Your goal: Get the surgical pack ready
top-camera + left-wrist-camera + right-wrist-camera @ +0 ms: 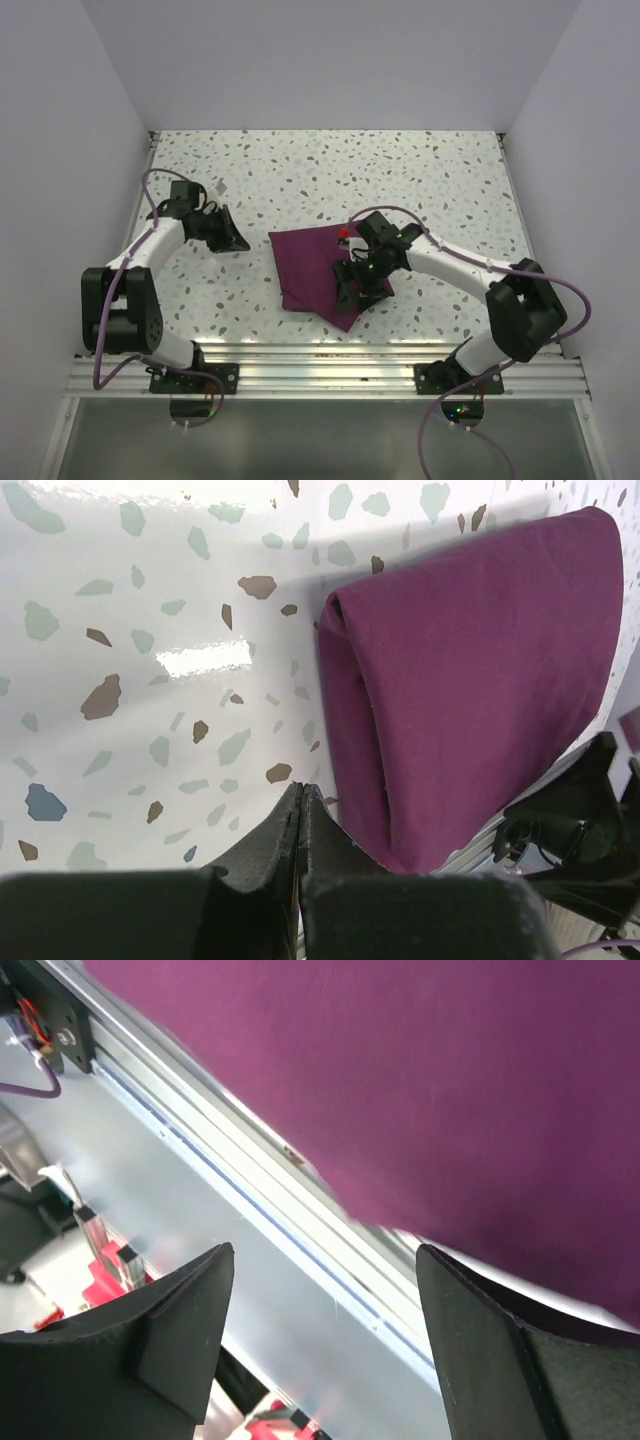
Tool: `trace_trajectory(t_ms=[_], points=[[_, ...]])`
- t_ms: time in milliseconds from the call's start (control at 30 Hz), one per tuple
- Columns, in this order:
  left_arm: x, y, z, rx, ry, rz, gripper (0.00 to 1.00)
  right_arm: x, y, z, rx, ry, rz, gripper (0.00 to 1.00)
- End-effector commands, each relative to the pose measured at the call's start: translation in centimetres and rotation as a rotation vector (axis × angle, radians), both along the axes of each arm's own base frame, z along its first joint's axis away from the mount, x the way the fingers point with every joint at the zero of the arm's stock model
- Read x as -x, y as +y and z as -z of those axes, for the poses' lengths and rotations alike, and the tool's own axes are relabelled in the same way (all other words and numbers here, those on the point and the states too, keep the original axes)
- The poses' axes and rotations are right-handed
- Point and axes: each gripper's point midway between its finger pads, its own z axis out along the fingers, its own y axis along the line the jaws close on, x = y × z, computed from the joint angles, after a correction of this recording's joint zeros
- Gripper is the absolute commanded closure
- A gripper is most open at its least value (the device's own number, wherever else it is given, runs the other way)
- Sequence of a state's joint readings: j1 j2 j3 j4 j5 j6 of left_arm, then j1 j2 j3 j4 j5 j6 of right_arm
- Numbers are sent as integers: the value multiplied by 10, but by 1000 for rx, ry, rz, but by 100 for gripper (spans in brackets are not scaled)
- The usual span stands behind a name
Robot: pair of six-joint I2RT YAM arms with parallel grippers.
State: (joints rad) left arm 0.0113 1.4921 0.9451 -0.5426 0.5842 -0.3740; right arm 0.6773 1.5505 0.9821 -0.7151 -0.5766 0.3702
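The surgical pack shows as a dark-purple cloth (312, 268), folded over on the speckled table (400, 180); whatever lies inside it is hidden. My right gripper (358, 282) hovers over the cloth's near right corner. In the right wrist view it (325, 1252) is open with nothing between its fingers, and the cloth (420, 1090) fills the upper part. My left gripper (236, 241) hovers left of the cloth, apart from it. Seen from the left wrist, it (300, 792) is shut and empty, just short of the cloth's rounded fold (470, 670).
An aluminium rail (330, 365) runs along the table's near edge, close to the cloth's near corner; the same rail (250, 1190) crosses the right wrist view. White walls enclose the table on three sides. The right arm (580, 820) shows beyond the cloth in the left wrist view.
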Motion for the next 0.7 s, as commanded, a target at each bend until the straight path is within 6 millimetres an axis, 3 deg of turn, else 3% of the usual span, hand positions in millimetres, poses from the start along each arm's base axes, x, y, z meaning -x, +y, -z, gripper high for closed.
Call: trace_trajectory(t_ms=[0,67,133,167,200,267,300,400,667], points=[[-12,4,-9,-36,-39,5,98,-2,-15,-19,57,-48,66,22],[-15,7,-12,-56,-46,0,94,-2,-25,-18,79,-52,120,24],[-17,2,-16,-79,-60,16,91,3,-38,-8,111,-15,191,39],[-18,2,-18,-85,-65,17,88,4,-42,-9,106,-22,216,47],[-20,-1,-22,-91,-76,25,87,5,-48,-1,108,-10,249,64],[-21,-4,-24,-106,-83,28,84,5,-51,0,97,-7,298,83],[-22,-6,-27,-109,-92,30,83,4,-53,4,96,-4,313,98],[-23,-10,-29,-115,-99,36,80,-2,-60,13,122,-22,338,100],[-26,-10,-34,-158,-113,-4,80,-32,-47,37,101,-52,403,100]])
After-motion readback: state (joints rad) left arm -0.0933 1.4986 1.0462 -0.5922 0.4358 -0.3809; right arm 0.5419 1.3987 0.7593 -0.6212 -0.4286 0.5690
